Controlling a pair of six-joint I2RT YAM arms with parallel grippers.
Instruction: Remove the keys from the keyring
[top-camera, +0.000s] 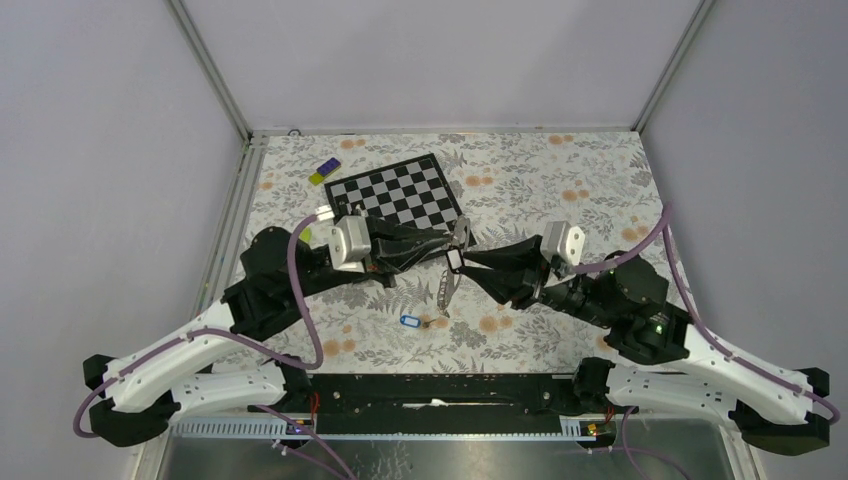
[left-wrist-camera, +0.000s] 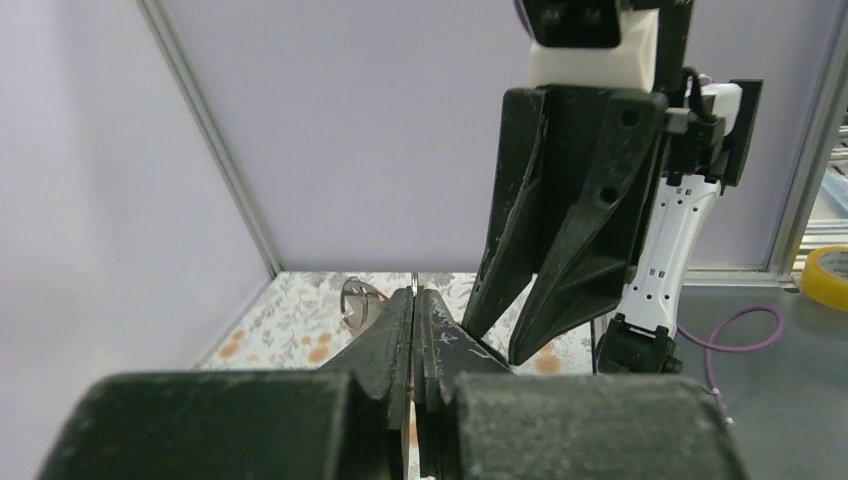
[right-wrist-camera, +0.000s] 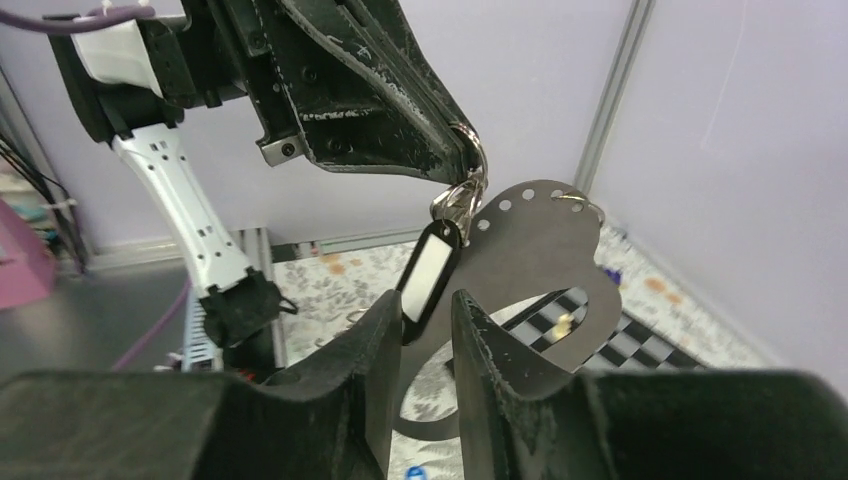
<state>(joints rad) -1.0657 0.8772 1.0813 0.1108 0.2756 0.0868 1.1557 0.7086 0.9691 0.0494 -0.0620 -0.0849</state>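
Right wrist view: keys not yet off.
Upper centre, left gripper (right-wrist-camera: 452, 145) clamps the keyring (right-wrist-camera: 474, 165), keys (top-camera: 445, 290) hanging (tag (right-wrist-camera: 430, 265) too); right gripper (right-wrist-camera: 425, 300) gapes around it.

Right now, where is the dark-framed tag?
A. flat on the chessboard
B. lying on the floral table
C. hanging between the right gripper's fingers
C: in the right wrist view the dark-framed tag hangs from the ring in the left gripper, its lower end between the fingers of the right gripper.
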